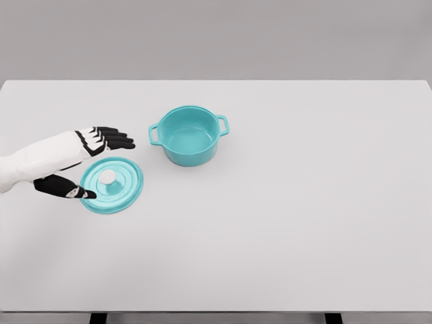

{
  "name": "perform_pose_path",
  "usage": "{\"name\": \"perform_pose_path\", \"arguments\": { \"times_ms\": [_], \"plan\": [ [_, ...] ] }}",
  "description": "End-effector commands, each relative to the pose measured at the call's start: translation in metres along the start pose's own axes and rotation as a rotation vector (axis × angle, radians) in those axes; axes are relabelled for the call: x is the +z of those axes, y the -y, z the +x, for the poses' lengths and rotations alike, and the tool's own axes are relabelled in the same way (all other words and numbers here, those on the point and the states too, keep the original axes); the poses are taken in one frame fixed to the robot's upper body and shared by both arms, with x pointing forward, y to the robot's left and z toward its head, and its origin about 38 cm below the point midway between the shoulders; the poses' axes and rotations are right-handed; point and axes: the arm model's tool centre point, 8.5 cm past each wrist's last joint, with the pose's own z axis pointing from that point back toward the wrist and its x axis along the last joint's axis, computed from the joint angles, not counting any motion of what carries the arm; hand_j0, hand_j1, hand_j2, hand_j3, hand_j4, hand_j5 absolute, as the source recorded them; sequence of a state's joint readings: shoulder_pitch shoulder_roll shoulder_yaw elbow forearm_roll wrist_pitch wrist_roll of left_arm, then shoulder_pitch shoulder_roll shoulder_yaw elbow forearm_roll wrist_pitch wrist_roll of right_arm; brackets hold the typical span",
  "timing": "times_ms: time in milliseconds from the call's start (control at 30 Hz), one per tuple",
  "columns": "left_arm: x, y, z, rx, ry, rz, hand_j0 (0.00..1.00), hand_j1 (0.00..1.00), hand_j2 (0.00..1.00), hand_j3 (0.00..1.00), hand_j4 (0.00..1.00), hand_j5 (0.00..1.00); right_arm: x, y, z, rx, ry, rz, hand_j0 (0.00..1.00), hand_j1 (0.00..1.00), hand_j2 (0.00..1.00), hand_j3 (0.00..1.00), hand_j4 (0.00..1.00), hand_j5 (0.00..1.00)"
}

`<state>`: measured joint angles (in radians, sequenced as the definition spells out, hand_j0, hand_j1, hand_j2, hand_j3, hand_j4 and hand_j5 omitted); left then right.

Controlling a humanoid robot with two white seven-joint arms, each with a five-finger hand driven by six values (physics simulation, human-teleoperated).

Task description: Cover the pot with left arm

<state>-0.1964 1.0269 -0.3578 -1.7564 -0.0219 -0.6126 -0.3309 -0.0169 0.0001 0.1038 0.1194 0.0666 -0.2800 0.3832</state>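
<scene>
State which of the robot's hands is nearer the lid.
Left. The left hand is spread open at the lid's left edge, thumb over its rim. The right hand is out of view.

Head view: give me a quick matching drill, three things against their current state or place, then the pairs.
Things:
1. pot
2. lid
3. left hand

States:
A. lying flat on the table, white knob up
B. open, fingers and thumb on opposite sides of the lid's left edge
C. uncovered and empty, up and right of the lid

Pairs: 1-C, 2-A, 3-B
</scene>
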Motion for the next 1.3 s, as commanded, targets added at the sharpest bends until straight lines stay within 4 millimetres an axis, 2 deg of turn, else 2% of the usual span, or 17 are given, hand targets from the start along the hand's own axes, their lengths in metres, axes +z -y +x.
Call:
{"name": "perform_pose_path", "arguments": {
  "times_ms": [0, 67, 167, 300, 367, 500, 533, 600, 667, 800, 900, 1000, 1100, 1133, 1267],
  "plan": [
    [0.000, 0.000, 0.001, 0.028, 0.009, 0.013, 1.00, 1.00, 1.00, 1.00, 1.00, 1.00, 0.000, 0.000, 0.000, 0.009, 0.000, 0.006, 1.00, 1.00, 1.00, 1.00, 1.00, 1.00],
    [-0.004, 0.010, 0.003, 0.100, 0.031, 0.016, 1.00, 1.00, 1.00, 1.00, 1.00, 1.00, 0.001, -0.001, -0.007, -0.003, -0.015, 0.001, 1.00, 1.00, 1.00, 1.00, 1.00, 1.00],
    [-0.003, 0.017, 0.005, 0.266, 0.068, 0.057, 1.00, 1.00, 1.00, 1.00, 1.00, 1.00, 0.001, -0.001, -0.006, -0.003, -0.013, 0.001, 1.00, 1.00, 1.00, 1.00, 1.00, 1.00],
    [-0.004, 0.024, 0.002, 0.282, 0.061, 0.047, 1.00, 1.00, 1.00, 1.00, 1.00, 1.00, 0.001, -0.001, -0.006, -0.005, -0.012, 0.000, 1.00, 1.00, 1.00, 1.00, 1.00, 1.00],
    [0.003, 0.025, -0.013, 0.287, 0.011, 0.060, 1.00, 1.00, 1.00, 1.00, 1.00, 1.00, 0.001, -0.001, -0.006, -0.006, -0.013, 0.001, 1.00, 1.00, 1.00, 1.00, 1.00, 1.00],
    [0.007, 0.021, -0.024, 0.288, -0.025, 0.113, 1.00, 1.00, 1.00, 1.00, 1.00, 1.00, 0.001, -0.001, -0.006, -0.006, -0.014, 0.001, 1.00, 1.00, 1.00, 1.00, 1.00, 1.00],
    [0.005, 0.018, -0.023, 0.286, -0.017, 0.137, 1.00, 1.00, 1.00, 1.00, 1.00, 1.00, 0.001, -0.001, -0.006, -0.005, -0.012, 0.000, 1.00, 1.00, 1.00, 1.00, 1.00, 1.00],
    [-0.010, 0.028, -0.021, 0.318, 0.013, 0.168, 1.00, 1.00, 1.00, 1.00, 1.00, 1.00, 0.001, -0.001, -0.006, -0.006, -0.013, 0.001, 1.00, 1.00, 1.00, 1.00, 1.00, 1.00],
    [-0.008, 0.029, -0.025, 0.316, 0.001, 0.159, 1.00, 1.00, 1.00, 1.00, 1.00, 1.00, 0.001, -0.001, -0.006, -0.006, -0.013, 0.001, 1.00, 1.00, 1.00, 1.00, 1.00, 1.00],
    [0.008, 0.044, -0.053, 0.286, -0.116, 0.121, 1.00, 1.00, 1.00, 1.00, 1.00, 1.00, 0.001, -0.001, -0.006, -0.005, -0.014, 0.001, 1.00, 1.00, 1.00, 1.00, 1.00, 1.00],
    [0.011, 0.049, -0.057, 0.293, -0.132, 0.104, 1.00, 1.00, 1.00, 1.00, 1.00, 1.00, 0.001, -0.001, -0.006, -0.005, -0.012, 0.000, 1.00, 1.00, 1.00, 1.00, 1.00, 1.00],
    [0.005, 0.046, -0.054, 0.325, -0.108, 0.133, 1.00, 1.00, 1.00, 1.00, 1.00, 1.00, 0.001, -0.001, -0.006, -0.006, -0.013, 0.001, 1.00, 1.00, 1.00, 1.00, 1.00, 1.00],
    [0.006, 0.049, -0.056, 0.360, -0.107, 0.113, 0.82, 0.82, 0.82, 0.82, 0.82, 0.82, 0.001, -0.001, -0.006, -0.006, -0.013, 0.001, 1.00, 1.00, 1.00, 1.00, 1.00, 1.00],
    [0.006, 0.051, -0.060, 0.379, -0.149, 0.097, 0.80, 0.80, 0.80, 0.80, 0.80, 0.80, 0.001, -0.001, -0.006, -0.006, -0.013, 0.001, 1.00, 1.00, 1.00, 1.00, 1.00, 1.00],
    [0.006, 0.058, -0.068, 0.425, -0.233, 0.053, 0.79, 0.79, 0.79, 0.79, 0.79, 0.79, 0.001, -0.001, -0.005, -0.005, -0.012, 0.000, 1.00, 1.00, 1.00, 1.00, 1.00, 1.00]
  ]
}}
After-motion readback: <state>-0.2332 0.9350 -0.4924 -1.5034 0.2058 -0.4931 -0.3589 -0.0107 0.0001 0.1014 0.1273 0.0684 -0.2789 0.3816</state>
